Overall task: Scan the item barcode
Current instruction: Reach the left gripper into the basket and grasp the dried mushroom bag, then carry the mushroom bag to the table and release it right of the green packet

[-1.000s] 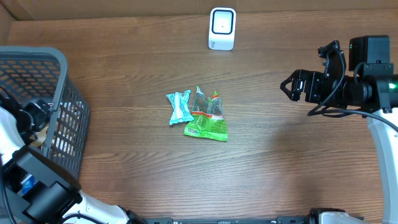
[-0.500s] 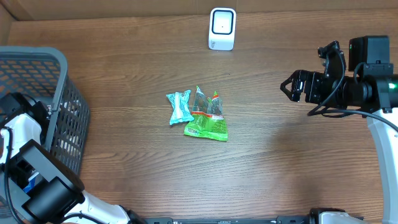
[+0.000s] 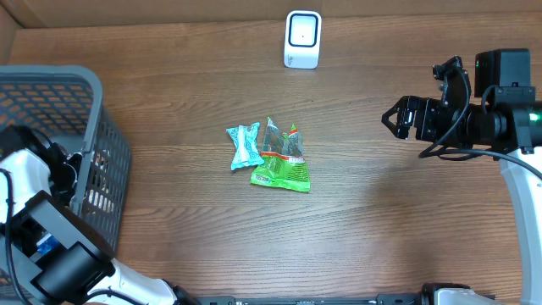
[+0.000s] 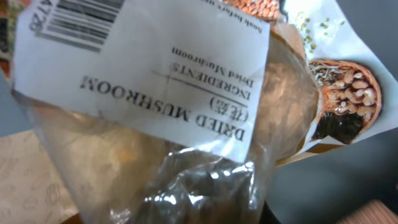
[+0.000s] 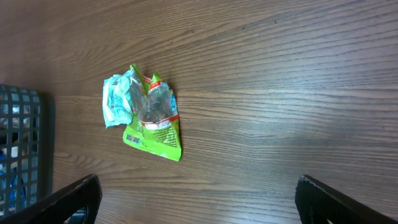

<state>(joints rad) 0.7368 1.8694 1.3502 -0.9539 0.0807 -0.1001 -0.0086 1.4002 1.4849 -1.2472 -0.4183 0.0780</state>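
A clear bag of dried mushroom (image 4: 155,93) fills the left wrist view, its white label carrying a barcode (image 4: 81,18) at the top left. My left gripper (image 3: 66,172) is down inside the grey basket (image 3: 51,80), shut on the lower end of this bag; its fingers are hidden behind the plastic. The white scanner (image 3: 302,39) stands at the table's far edge. My right gripper (image 3: 391,119) hovers open at the right, holding nothing, with both fingertips (image 5: 68,199) showing over bare wood.
A teal packet (image 3: 245,146) and a green packet (image 3: 284,161) lie together mid-table, also visible as the teal packet (image 5: 115,99) and green packet (image 5: 155,130) from the right wrist. Another printed packet (image 4: 336,99) lies behind the bag in the basket.
My left gripper has closed on the dried mushroom bag inside the basket. The basket has shifted slightly to the right. The right arm has not moved.
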